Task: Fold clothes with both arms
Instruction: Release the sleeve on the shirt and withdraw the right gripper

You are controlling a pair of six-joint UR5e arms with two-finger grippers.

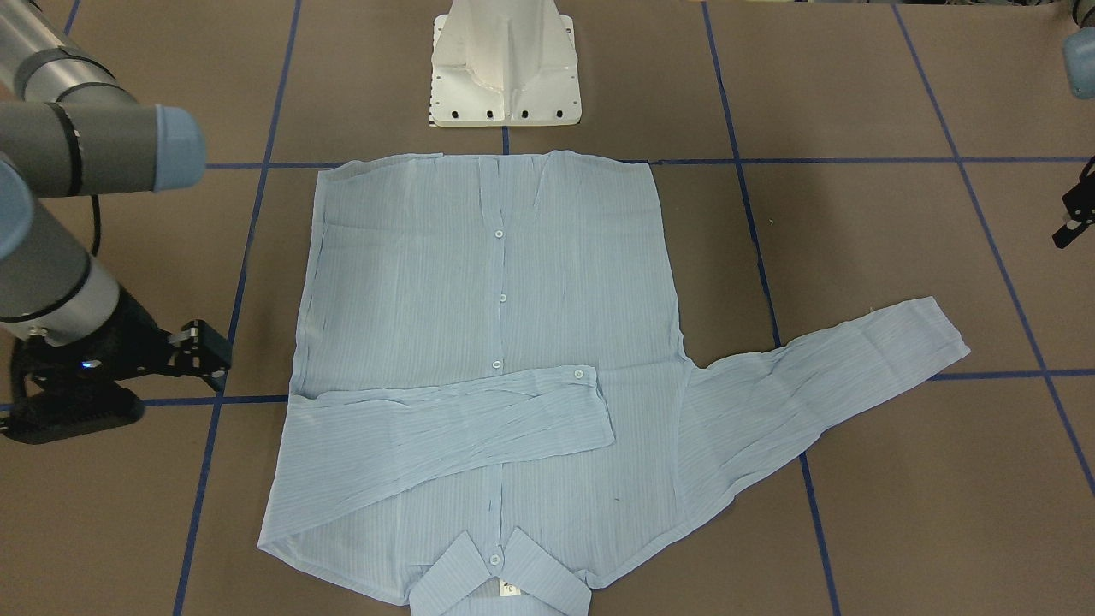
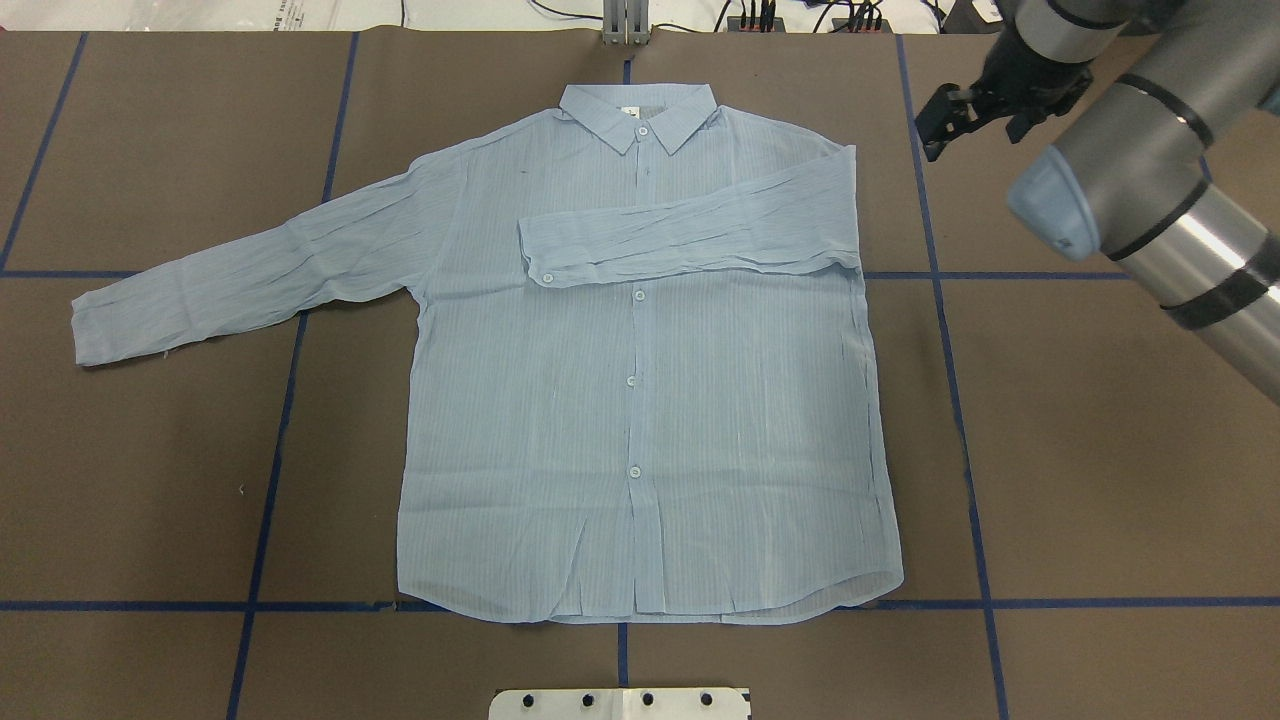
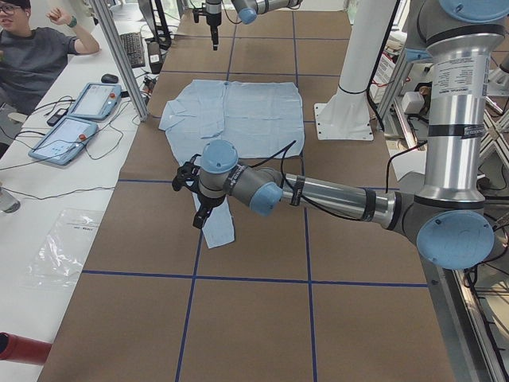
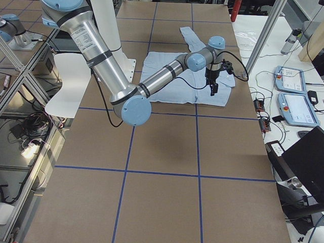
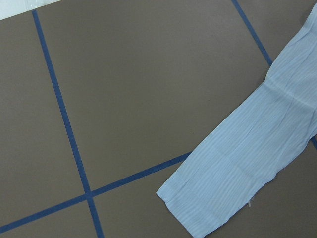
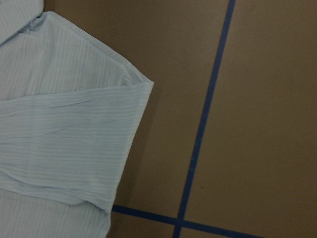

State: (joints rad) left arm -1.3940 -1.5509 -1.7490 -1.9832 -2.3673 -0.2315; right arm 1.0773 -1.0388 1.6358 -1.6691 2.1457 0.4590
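The pale blue striped shirt lies flat and buttoned on the brown table, its collar toward the far side from the robot. One sleeve is folded across the chest. The other sleeve stretches out flat to the robot's left, and its cuff shows in the lower right of the left wrist view. My right gripper hangs open and holds nothing, just outside the folded shoulder edge. My left gripper hovers over the outstretched cuff, fingers spread and holding nothing. It shows only at the frame edge in the front view.
The white pedestal base stands just behind the shirt hem. Blue tape lines grid the brown table. Along the table's far side sit teach pendants, a plastic bag and a seated person.
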